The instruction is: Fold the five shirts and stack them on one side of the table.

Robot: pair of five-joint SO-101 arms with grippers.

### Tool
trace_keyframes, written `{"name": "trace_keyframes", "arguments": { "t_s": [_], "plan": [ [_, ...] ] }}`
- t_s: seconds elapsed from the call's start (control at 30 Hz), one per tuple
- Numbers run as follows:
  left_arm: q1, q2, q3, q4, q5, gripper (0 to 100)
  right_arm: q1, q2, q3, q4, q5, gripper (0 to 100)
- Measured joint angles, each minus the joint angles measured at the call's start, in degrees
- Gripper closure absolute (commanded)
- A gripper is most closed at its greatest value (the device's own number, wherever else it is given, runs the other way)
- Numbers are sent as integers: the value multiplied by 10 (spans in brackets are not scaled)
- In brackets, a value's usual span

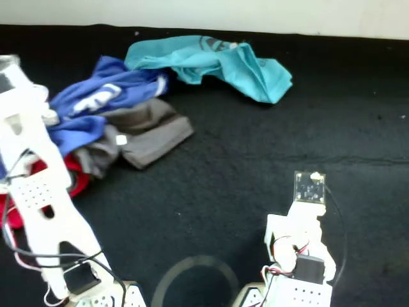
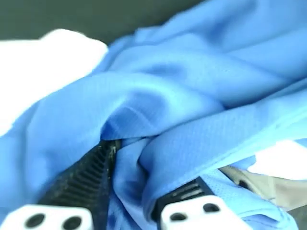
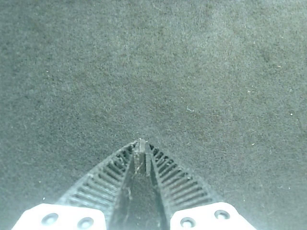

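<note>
high cam over table (image 1: 255, 179), 2 wrist cams close; blue shirt (image 1: 131, 82) shared.

The far left of the table (image 1: 255, 179) is blocked by heaped shirts (image 1: 150, 131), the blue shirt (image 1: 96, 96) uppermost; middle and right are left open.

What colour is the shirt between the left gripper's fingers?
The shirt is blue, best seen in the left wrist view.

Shirts told apart by colour on the desk (image 1: 255, 166): four, namely one teal shirt (image 1: 211, 64), one blue shirt (image 1: 102, 96), one grey shirt (image 1: 153, 131), one red shirt (image 1: 80, 181). Tools: two, left tool (image 2: 151, 165) and right tool (image 3: 140, 148).
</note>
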Motion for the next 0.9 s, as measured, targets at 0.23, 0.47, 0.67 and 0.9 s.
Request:
{"name": "trace_keyframes", "arguments": {
  "t_s": [0.23, 0.47, 0.67, 0.9],
  "plan": [
    [-93, 0, -102, 2, 0, 990, 0, 0, 0, 0, 0, 991],
    [-105, 0, -112, 2, -40, 990, 0, 0, 0, 0, 0, 991],
    [-105, 0, -113, 2, -43, 990, 0, 0, 0, 0, 0, 991],
    [-105, 0, -113, 2, -43, 990, 0, 0, 0, 0, 0, 991]
  ]
}}
